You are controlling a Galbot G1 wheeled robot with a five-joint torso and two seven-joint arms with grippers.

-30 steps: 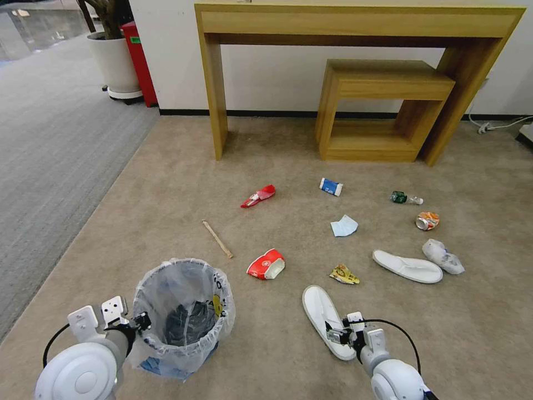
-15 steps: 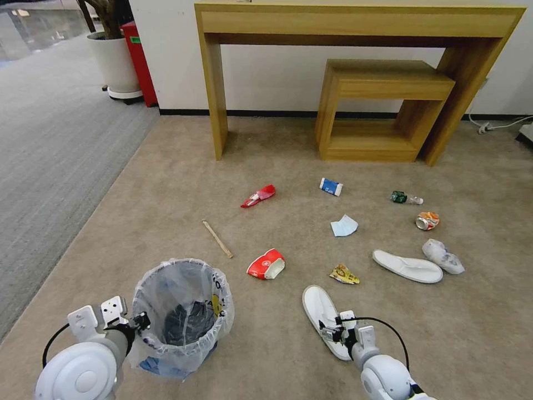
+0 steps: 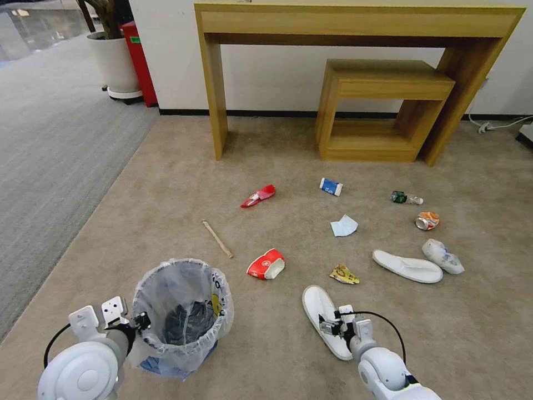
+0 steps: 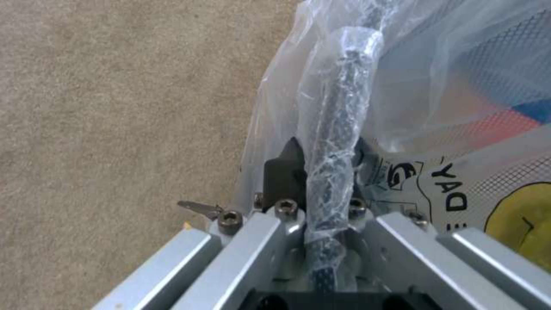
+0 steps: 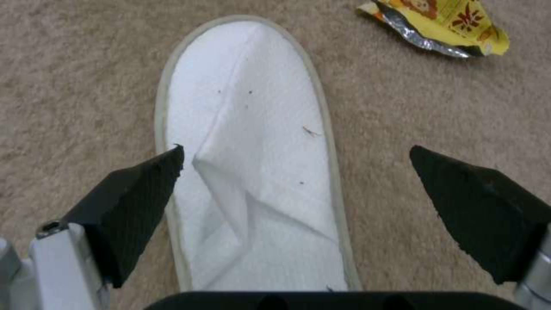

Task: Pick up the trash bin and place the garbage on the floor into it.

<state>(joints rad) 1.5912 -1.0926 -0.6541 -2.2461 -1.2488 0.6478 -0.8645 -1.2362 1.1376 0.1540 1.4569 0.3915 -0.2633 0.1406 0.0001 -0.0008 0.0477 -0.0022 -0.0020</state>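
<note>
Two white slippers: near slipper (image 3: 321, 315) just right of the trash bin (image 3: 183, 316), far slipper (image 3: 408, 266) farther right of it. Two crushed red cups: one (image 3: 266, 264) just beyond the bin's right rim, the other (image 3: 258, 196) farther beyond it. One each of: wooden stick (image 3: 217, 239) just beyond the bin, yellow wrapper (image 3: 344, 274), blue mask (image 3: 344, 226), blue-white cup (image 3: 331, 186), small bottle (image 3: 406, 198), orange can (image 3: 427, 220) and white wad (image 3: 442, 256), all beyond and right of the bin.

Bin upright on beige short-pile carpet (image 3: 166, 183), lined with a crinkled translucent bag. Left gripper (image 4: 318, 172) clamped on the bag-wrapped rim at the bin's left side. Right gripper (image 5: 295, 172) spread wide over the near slipper, one fingertip (image 5: 146, 183) at the slipper's edge, the other over bare carpet.

Grey ribbed carpet (image 3: 50, 139) left of the bin. Well beyond the bin, against a white wall: tall wooden console (image 3: 355, 22) with a smaller wooden unit (image 3: 383, 105) nested beneath. White planter (image 3: 115, 64) and red container (image 3: 139, 61) far beyond, left of the bin.

Print on the bag in the left wrist view: "DAY" legible, remainder unreadable. Wrapper lettering not legible.
</note>
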